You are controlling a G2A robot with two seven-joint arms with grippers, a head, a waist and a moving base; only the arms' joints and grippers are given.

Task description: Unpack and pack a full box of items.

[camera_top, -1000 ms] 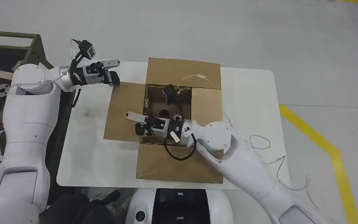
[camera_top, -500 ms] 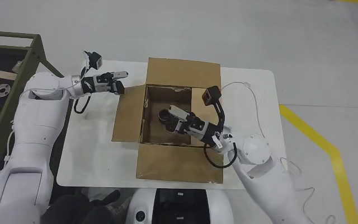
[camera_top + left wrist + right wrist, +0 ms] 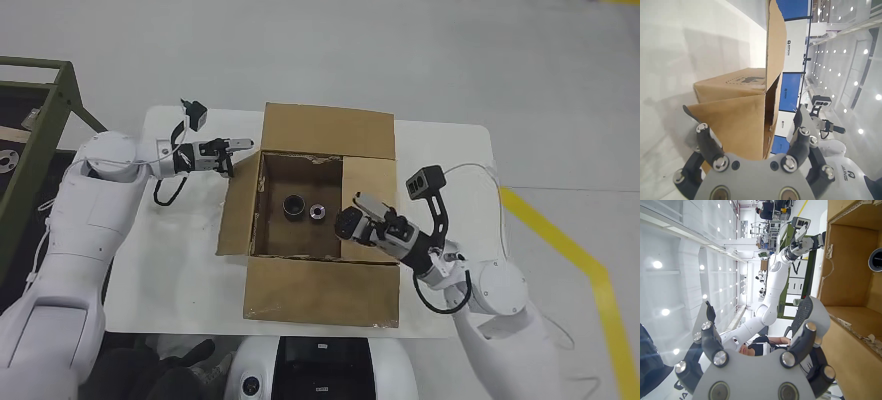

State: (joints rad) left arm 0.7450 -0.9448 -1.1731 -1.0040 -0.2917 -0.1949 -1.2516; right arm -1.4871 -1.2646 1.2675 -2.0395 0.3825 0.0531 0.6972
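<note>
As a cardboard box [image 3: 318,275] sits open at the middle of a white table [image 3: 160,270], two robot arms work at its sides, seen from above. Three of the box's flaps are folded outward, and the 3 o'clock flap is folded inward over the opening. The 12 o'clock and 6 o'clock flaps lie flat, and the 9 o'clock flap is tilted partway up.

Two small items rest on the box floor. A dark ring [image 3: 293,207] lies near the centre. A smaller silver round piece [image 3: 317,211] lies just beside it, at its 3 o'clock. The two look close together, but they do not touch.

The left gripper [image 3: 238,146] is at about 10 o'clock of the box, at the far corner of the raised flap. Its fingers are spread wide. In the left wrist view the flap's edge runs between them. I cannot tell whether either finger presses on the cardboard.

The right gripper [image 3: 352,215] is at 3 o'clock of the opening, over the inner edge of the flap on that side. Its fingers are also spread wide, with nothing between them. It is near the silver piece but apart from it.

Off the table, a green cart [image 3: 40,100] stands at 10 o'clock. A yellow floor line [image 3: 560,240] runs past at 3 o'clock.
</note>
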